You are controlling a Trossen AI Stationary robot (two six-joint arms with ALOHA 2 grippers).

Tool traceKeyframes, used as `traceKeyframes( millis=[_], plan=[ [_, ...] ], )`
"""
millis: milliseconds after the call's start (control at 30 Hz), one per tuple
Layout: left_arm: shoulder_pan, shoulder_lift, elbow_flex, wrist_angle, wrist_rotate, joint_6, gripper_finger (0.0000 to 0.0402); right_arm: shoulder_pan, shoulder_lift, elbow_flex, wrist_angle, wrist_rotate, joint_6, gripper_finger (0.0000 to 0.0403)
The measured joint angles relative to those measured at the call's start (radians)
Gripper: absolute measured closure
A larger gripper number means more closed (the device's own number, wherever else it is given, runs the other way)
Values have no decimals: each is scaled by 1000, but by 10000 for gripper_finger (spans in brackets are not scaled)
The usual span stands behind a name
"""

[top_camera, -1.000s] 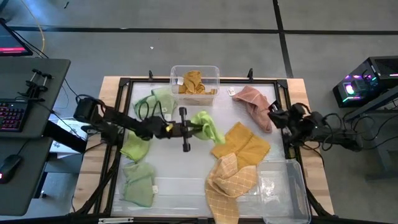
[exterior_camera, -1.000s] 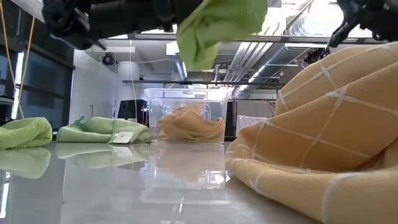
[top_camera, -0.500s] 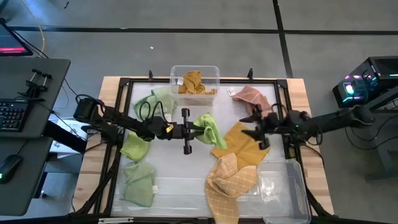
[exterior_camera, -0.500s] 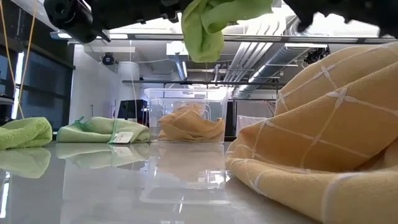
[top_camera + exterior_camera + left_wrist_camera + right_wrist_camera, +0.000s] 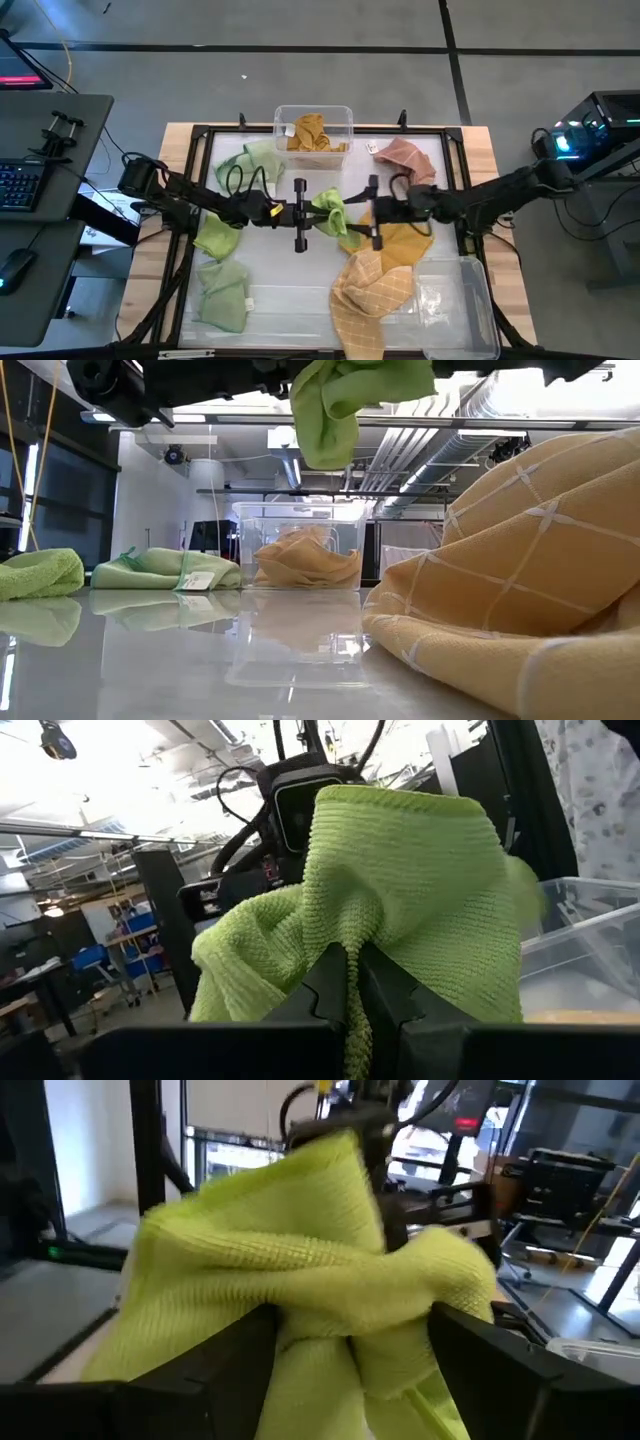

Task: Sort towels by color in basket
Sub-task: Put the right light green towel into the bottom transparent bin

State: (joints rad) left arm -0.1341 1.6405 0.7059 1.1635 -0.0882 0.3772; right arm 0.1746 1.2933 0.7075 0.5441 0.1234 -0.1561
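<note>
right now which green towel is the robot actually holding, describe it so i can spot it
Look at the middle of the table, in front of the clear bin of mustard cloth. The held green towel hangs in the air there, pinched by the left gripper, with the right gripper open around its other side. Every other green towel lies flat on the table.

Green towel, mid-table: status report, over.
Left gripper shut on green towel, held aloft. Right gripper open, fingers straddling it. Towel between.
</note>
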Motion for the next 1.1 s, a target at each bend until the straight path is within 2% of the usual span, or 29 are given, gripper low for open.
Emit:
traceKeyframes(
  millis=[100,200,367,500,633,800,900,1000,1100],
  plan=[
    [0,0,0,-10,9,-10,401,12,64,42,0,11,-6,151],
    [0,0,0,-37,34,-9,398,30,107,72,1,70,-13,181],
    [-8,-3,2,-95,49,-10,349,80,118,82,-23,194,-28,277],
    [-29,-35,-2,-179,41,-9,311,142,73,81,-153,301,27,355],
    [-59,-123,1,-347,-13,-8,303,248,-10,86,-282,471,98,394],
    [-98,-231,1,-598,-153,-36,302,434,-100,228,-621,663,273,390],
    [-118,-258,1,-661,-187,-70,302,540,-89,417,-1016,738,499,391],
    [-133,-259,1,-692,-192,-81,302,615,-48,649,-1387,704,797,394],
    [-142,-252,1,-699,-192,-91,302,671,9,852,-1649,554,1062,394]
  ],
)
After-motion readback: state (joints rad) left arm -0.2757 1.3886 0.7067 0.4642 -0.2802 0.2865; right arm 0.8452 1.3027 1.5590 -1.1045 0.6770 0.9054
